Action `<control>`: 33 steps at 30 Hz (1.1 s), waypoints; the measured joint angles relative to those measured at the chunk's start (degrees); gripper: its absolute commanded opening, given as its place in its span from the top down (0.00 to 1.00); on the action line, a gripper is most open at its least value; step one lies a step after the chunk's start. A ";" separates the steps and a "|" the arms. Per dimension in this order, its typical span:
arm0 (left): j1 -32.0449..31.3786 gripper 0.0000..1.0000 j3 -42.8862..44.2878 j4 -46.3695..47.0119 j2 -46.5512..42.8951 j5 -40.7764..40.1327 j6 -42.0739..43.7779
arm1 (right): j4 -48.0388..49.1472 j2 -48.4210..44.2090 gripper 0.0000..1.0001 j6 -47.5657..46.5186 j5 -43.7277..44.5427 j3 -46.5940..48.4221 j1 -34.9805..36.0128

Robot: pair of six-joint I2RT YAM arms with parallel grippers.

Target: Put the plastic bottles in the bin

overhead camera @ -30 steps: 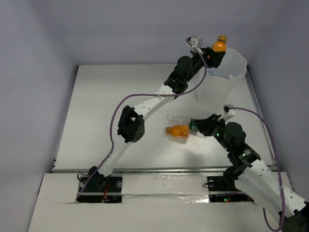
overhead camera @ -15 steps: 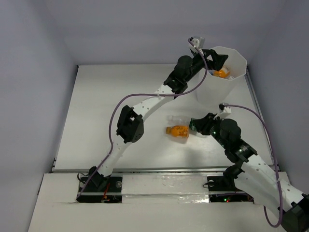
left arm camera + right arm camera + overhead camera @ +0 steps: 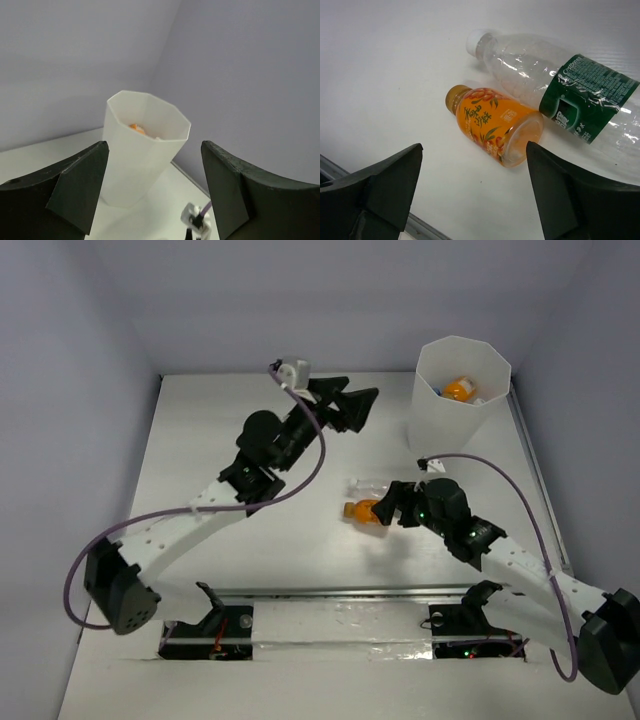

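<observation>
The tall white bin (image 3: 440,425) stands at the back right, with an orange-capped plastic bottle (image 3: 457,390) lying inside it. My left gripper (image 3: 362,408) hovers open and empty to the left of the bin, facing it; its wrist view shows the bin (image 3: 135,170) between the fingers (image 3: 75,190). On the table lie an orange-labelled bottle (image 3: 362,510) (image 3: 492,125) and a clear green-labelled bottle (image 3: 366,485) (image 3: 555,80) side by side. My right gripper (image 3: 384,510) (image 3: 475,185) is open just above the orange bottle's base, touching nothing.
The table's raised rail (image 3: 535,480) runs along the right side past the bin. Grey walls close in the back and both sides. The right arm's wrist camera and purple cable (image 3: 197,222) show low in the left wrist view.
The left gripper dropped its orange bottle into the bin, then swung back left and away from it. The right gripper opened wide and shifted left over the lying orange bottle.
</observation>
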 measured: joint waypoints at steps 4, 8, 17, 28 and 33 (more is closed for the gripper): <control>0.00 0.29 -9.84 1.03 -6.78 -2.21 -0.94 | 0.00 2.71 0.08 -0.57 1.03 1.62 0.39; -0.15 0.30 -18.16 -3.02 -8.98 -3.10 -2.08 | 0.02 7.08 0.10 -1.73 2.08 4.26 0.94; -0.39 0.30 -28.00 -11.65 -24.13 -6.01 -3.30 | 0.02 13.99 0.17 -3.02 3.30 7.23 3.13; -0.39 0.30 -31.93 -16.17 -31.47 -9.18 -3.41 | -3.17 19.30 0.15 -0.90 5.60 9.79 14.82; -0.39 0.30 -32.89 -17.70 -32.76 -9.68 -3.41 | -4.46 23.47 0.08 -0.11 7.37 12.24 16.87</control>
